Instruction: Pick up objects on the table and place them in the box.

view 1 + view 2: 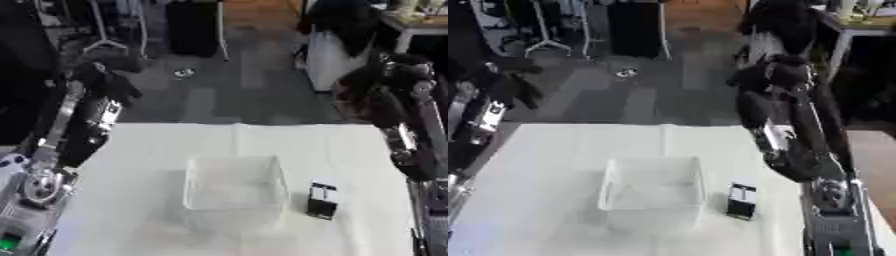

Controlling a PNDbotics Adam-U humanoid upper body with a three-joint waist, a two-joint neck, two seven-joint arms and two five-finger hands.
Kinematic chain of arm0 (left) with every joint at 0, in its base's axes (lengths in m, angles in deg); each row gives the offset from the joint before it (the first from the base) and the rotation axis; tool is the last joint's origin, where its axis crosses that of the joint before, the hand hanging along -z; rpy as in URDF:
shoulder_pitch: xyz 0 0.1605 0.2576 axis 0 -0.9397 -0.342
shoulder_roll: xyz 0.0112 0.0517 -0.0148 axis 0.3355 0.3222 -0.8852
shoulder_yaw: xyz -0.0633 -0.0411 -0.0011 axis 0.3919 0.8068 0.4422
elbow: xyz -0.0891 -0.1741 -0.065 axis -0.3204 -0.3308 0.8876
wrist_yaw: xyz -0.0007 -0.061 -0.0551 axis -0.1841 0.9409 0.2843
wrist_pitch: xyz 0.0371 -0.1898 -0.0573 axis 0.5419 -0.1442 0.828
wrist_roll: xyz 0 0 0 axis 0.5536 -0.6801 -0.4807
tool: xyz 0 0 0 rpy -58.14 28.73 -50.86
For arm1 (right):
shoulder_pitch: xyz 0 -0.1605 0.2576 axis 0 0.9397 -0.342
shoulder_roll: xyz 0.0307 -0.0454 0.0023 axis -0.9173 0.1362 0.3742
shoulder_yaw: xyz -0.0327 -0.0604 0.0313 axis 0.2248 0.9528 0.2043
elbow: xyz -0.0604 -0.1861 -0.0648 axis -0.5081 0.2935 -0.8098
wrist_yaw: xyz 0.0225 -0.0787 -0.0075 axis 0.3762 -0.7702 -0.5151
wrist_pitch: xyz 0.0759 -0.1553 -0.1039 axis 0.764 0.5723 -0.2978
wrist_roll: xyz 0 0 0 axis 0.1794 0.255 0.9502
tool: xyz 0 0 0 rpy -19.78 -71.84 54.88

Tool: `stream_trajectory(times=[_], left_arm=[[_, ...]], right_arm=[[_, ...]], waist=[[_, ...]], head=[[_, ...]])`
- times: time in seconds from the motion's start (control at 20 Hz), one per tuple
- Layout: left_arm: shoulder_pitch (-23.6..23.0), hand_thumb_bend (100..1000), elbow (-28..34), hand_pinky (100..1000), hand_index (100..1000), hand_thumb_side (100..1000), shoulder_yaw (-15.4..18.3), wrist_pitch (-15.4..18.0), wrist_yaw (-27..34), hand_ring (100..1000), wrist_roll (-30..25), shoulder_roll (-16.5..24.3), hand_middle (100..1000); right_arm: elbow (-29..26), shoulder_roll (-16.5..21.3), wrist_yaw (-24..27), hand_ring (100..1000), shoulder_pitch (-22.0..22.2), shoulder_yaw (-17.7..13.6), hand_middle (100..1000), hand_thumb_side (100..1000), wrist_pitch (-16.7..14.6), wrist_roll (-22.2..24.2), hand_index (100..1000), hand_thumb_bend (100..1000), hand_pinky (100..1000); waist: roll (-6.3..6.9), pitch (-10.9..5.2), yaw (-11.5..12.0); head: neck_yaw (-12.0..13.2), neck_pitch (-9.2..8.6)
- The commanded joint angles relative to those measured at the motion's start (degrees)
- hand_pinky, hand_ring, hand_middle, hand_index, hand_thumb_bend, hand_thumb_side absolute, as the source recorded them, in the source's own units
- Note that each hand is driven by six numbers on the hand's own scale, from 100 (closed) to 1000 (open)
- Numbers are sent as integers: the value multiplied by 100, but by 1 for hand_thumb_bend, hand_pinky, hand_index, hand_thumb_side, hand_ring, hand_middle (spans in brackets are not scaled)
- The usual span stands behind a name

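The tabletop [131, 165] is being shown under a white cover, and almost nothing of the task is being seen as done. A clear box [234, 187] is sitting near the middle of it, and as far as can be judged through its walls nothing is lying inside — though the walls are faint and a small pale item could be missed.

Both arms are being held raised at the far corners of the tabletop, well apart from the box. The left robot hand [105, 67] is being seen hanging over the floor beyond the far left corner; whether its fingers are spread or curled cannot be told. The right robot hand [773, 75] is being seen likewise up beyond the far right edge, dark against a dark background, and its fingers cannot be made out either. Nothing is being seen carried by either one.

Only one item is being seen left to move — a small dark carton [323, 200] with a white band, standing upright on the tabletop just beside the box, on its right side, not touching it. No other loose thing is being made out on the cover.

So the work is being judged as at its start or between items: the carton is not yet being reached for, and it lies nearest the right arm.
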Motion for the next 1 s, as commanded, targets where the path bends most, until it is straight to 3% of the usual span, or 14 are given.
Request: stream_trajectory(times=[0.05, 0.6, 0.75, 0.9, 1.0], left_arm=[[76, 136, 39, 407, 786, 892, 81, 15, 7, 529, -16, 149, 667], [77, 135, 41, 407, 786, 892, 79, 15, 6, 529, -23, 151, 667], [69, 138, 40, 408, 786, 890, 87, 13, 6, 529, -14, 154, 667], [64, 136, 33, 408, 786, 892, 84, 11, 15, 529, -14, 151, 667], [56, 136, 27, 407, 786, 893, 72, 10, 23, 530, -25, 151, 667]], right_arm=[[-57, 9, -21, 354, -92, -3, 429, 1000, 7, 9, 604, 413, 349], [-55, 7, -65, 354, -93, -3, 431, 1000, 15, 27, 605, 414, 349], [-4, 17, -121, 364, -76, -41, 461, 1000, 43, 51, 650, 477, 349], [584, 174, -723, 376, -206, -271, 491, 1000, 168, 239, 681, 489, 357], [1044, 341, -1129, 389, -389, -343, 518, 1000, 137, 257, 703, 494, 367]], waist=[[7, -60, 1], [8, -62, 0], [13, -69, 11], [15, -99, 46], [5, -117, 70]], head=[[22, -52], [28, -70], [81, -88], [110, -101], [14, 0]])
